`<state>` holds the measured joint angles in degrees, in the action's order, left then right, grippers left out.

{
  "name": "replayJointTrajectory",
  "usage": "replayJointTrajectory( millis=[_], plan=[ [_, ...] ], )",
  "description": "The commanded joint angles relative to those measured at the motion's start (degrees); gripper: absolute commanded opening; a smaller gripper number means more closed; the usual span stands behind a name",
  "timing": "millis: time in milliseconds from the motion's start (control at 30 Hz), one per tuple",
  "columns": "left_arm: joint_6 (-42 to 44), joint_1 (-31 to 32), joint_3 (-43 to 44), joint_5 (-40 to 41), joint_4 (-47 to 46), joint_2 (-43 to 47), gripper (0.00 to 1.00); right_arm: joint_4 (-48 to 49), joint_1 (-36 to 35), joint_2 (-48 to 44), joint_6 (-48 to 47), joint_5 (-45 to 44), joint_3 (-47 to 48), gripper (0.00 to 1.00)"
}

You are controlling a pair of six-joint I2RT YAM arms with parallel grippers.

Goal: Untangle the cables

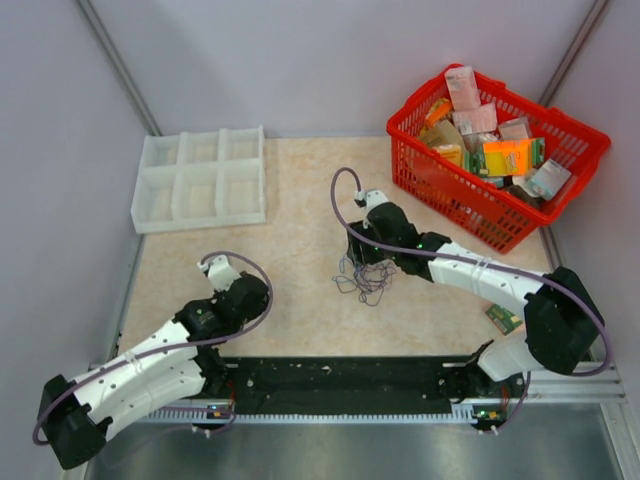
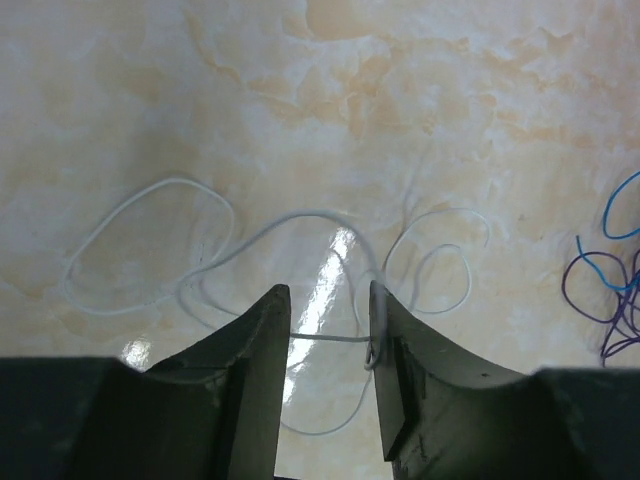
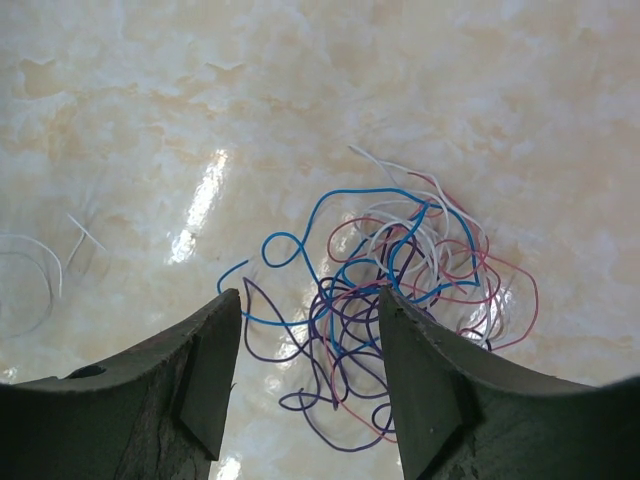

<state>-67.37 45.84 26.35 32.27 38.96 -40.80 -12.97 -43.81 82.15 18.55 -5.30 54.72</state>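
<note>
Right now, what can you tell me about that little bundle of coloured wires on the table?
The bundle of wires is a loose knot of very thin, flexible strands, blue, purple, pink-red and white, looping through one another. It lies on the beige marbled table, near its middle. A few blue and purple loops trail out to one side. The right pincer hangs open over it; whether its fingers touch any strand I cannot tell.

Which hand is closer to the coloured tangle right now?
Right. The right hand hangs just over the tangle, jaws open. The left hand is off to the tangle's left, over the separate white cable.
</note>
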Motion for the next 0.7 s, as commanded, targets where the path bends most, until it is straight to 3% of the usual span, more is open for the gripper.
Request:
replayJointTrajectory(
  millis=[0, 167, 300, 500, 667],
  plan=[
    [-4.7, -0.5, 1.1, -2.9, 3.4, -1.7, 0.53, 8.3, 0.0, -2.9, -2.4, -1.6, -5.4, 0.57],
    [-6.9, -0.6, 3.5, -4.0, 9.0, -2.9, 0.88, 10.1, 0.3, -3.0, -1.8, -2.7, -7.9, 0.57],
    [-5.2, -0.6, 3.3, -7.2, 6.6, -4.2, 0.98, 10.4, 1.6, -2.2, -0.8, -0.9, -8.0, 0.57],
    [1.2, -0.6, 5.0, -10.3, 1.3, -11.9, 0.97, 10.5, 1.8, -3.3, -0.8, -0.1, -8.6, 0.57],
    [3.2, -0.4, 4.9, -18.4, -2.3, -17.7, 0.81, 6.9, 1.8, -5.9, -0.4, 0.2, -7.1, 0.57]
  ],
)
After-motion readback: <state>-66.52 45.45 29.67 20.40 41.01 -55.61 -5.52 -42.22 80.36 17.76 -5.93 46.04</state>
